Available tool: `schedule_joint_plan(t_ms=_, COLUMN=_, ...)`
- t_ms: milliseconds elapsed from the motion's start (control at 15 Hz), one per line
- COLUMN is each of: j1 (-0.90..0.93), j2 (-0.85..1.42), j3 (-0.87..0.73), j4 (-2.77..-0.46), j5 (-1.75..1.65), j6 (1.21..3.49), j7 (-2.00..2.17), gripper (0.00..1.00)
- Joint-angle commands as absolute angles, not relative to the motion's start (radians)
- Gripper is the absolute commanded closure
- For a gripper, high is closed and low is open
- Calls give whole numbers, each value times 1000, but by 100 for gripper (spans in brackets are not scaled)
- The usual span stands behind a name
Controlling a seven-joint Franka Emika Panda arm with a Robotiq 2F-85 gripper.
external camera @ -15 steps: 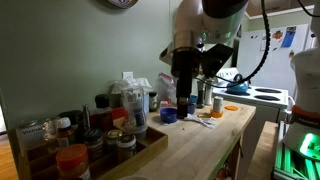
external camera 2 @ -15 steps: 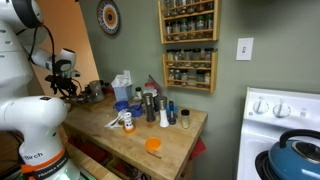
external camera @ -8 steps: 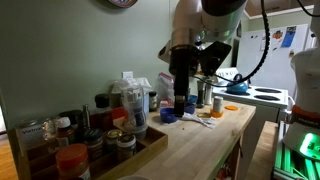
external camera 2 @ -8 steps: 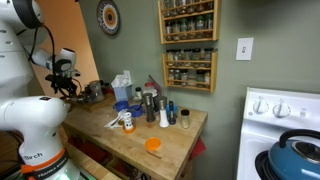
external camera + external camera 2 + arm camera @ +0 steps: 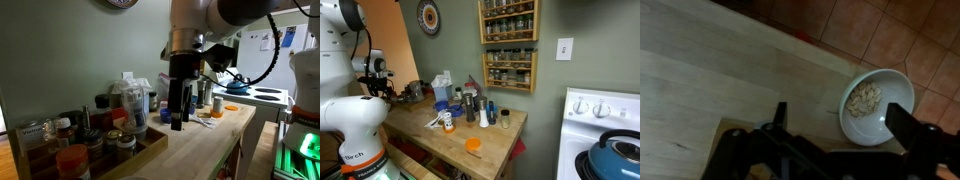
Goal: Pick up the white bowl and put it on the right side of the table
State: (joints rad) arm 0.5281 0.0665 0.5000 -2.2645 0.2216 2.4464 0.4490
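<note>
Arm (image 5: 182,62) hovering; jaws released above white bowl (image 5: 877,105) at desk (image 5: 700,80) edge, where a nudge risks toppling it off.

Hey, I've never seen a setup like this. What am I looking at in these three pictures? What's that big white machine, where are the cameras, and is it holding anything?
The big white machine is a robot arm that a person steers from a distance. Two pictures come from cameras standing in the room, looking at the wooden table from different places. The third comes from a camera on the arm's wrist, looking down past its two dark fingers. The fingers are spread open and hold nothing. In that view the white bowl shows between them, near the table's edge. Elsewhere on the table are a wooden tray full of jars, a cluster of bottles and a small orange object. A white stove stands next to the table.
</note>
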Motion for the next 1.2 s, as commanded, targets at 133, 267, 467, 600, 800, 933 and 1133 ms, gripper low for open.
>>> schedule_joint_plan(t_ms=133, j1=571, j2=305, j3=466, j4=-2073, j5=11, j6=2485, j7=629, gripper=0)
schedule_joint_plan(t_ms=267, j1=572, j2=224, j3=461, j4=-2125, j5=52, j6=2473, j7=612, gripper=0)
schedule_joint_plan(t_ms=467, j1=585, j2=319, j3=444, j4=-2072, j5=56, j6=2505, j7=566, gripper=0)
schedule_joint_plan(t_ms=600, j1=587, j2=334, j3=442, j4=-2062, j5=56, j6=2506, j7=562, gripper=0)
schedule_joint_plan(t_ms=800, j1=591, j2=333, j3=442, j4=-2056, j5=55, j6=2506, j7=562, gripper=0)
schedule_joint_plan(t_ms=933, j1=592, j2=333, j3=442, j4=-2055, j5=55, j6=2506, j7=562, gripper=0)
schedule_joint_plan(t_ms=1133, j1=592, j2=333, j3=442, j4=-2055, j5=55, j6=2506, j7=562, gripper=0)
